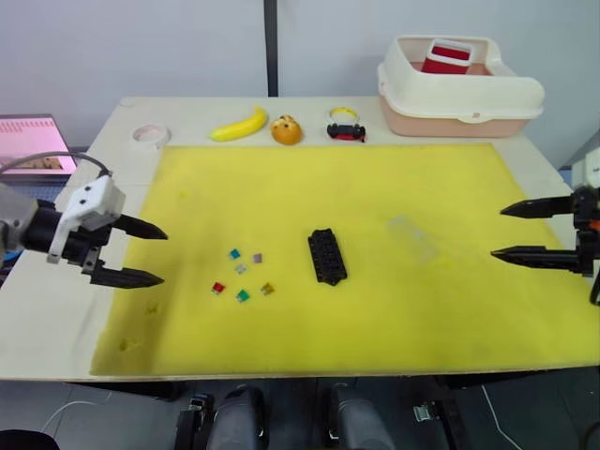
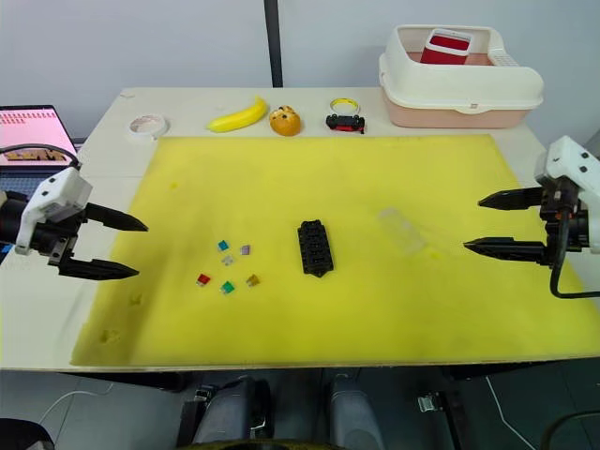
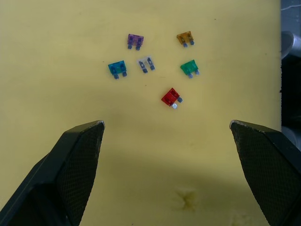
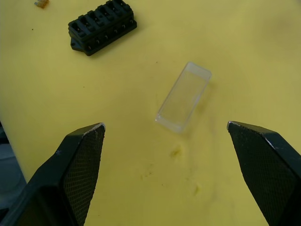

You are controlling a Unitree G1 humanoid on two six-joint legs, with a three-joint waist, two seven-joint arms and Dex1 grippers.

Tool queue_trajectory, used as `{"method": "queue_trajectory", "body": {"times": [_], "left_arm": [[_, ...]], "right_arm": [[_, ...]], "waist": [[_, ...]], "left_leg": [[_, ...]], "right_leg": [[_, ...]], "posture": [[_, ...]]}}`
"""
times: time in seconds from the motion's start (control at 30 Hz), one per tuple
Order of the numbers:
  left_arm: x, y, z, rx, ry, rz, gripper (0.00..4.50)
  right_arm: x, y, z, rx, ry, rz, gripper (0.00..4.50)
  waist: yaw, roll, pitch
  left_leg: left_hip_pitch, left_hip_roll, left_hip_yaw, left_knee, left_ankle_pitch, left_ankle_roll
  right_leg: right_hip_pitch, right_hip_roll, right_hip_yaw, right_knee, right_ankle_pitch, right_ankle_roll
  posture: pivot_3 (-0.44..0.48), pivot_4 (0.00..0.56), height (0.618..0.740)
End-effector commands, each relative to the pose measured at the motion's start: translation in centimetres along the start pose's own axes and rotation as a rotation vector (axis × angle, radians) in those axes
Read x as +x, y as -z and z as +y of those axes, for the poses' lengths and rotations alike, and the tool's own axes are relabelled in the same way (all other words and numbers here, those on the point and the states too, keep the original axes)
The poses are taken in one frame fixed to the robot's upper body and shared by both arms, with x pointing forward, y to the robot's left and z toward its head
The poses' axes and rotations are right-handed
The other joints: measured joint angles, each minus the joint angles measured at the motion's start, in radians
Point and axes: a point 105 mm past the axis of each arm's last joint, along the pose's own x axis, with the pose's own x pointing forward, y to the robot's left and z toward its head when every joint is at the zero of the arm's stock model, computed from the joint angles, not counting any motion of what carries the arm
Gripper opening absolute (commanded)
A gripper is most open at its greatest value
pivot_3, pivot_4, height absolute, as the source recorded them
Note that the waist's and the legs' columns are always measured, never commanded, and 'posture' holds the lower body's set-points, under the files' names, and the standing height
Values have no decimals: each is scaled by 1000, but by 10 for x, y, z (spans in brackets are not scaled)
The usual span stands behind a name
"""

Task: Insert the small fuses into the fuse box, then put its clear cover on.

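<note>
The black fuse box (image 1: pixel 327 256) lies in the middle of the yellow mat (image 1: pixel 375 187), its slots empty. Several small fuses (image 1: pixel 242 275) lie loose on the mat to its left: red (image 3: pixel 170 97), green (image 3: pixel 188 67), teal (image 3: pixel 116 68), grey (image 3: pixel 146 63), purple (image 3: pixel 135 40) and amber (image 3: pixel 185 37). To the box's right the clear cover (image 4: pixel 183 96) rests on the mat. My left gripper (image 1: pixel 155 255) hovers open at the mat's left edge, empty, pointing toward the fuses. At the right edge, my right gripper (image 1: pixel 497 232) is open and empty, aimed toward the cover.
Along the table's back edge sit a tape roll (image 1: pixel 150 135), a banana (image 1: pixel 239 126), an orange (image 1: pixel 286 129), a small toy car (image 1: pixel 346 130) and a cream bin (image 1: pixel 459 89) holding a red item. A laptop screen (image 1: pixel 33 141) stands off the left.
</note>
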Motion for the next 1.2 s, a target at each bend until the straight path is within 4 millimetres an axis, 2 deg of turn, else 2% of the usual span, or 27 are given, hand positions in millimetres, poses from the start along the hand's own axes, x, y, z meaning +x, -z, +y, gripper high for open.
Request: {"method": "queue_trajectory", "body": {"times": [0.03,0.93,1.2], "left_arm": [[-5,-2,3,47,-25,10,4500],[-2,4,17,23,-51,-18,4500],[9,13,14,-31,-12,-20,4500]], "right_arm": [[-10,-12,0,-46,33,-17,4417],[-11,-7,4,-14,52,-2,4417],[0,-24,14,-51,49,-57,4417]], "waist": [[0,0,0],[1,0,0],[-1,0,0]], "left_leg": [[0,0,0,0,0,0],[0,0,0,0,0,0],[0,0,0,0,0,0]], "right_leg": [[0,0,0,0,0,0],[0,0,0,0,0,0],[0,0,0,0,0,0]], "posture": [[0,150,739],[0,150,739],[0,150,739]]}}
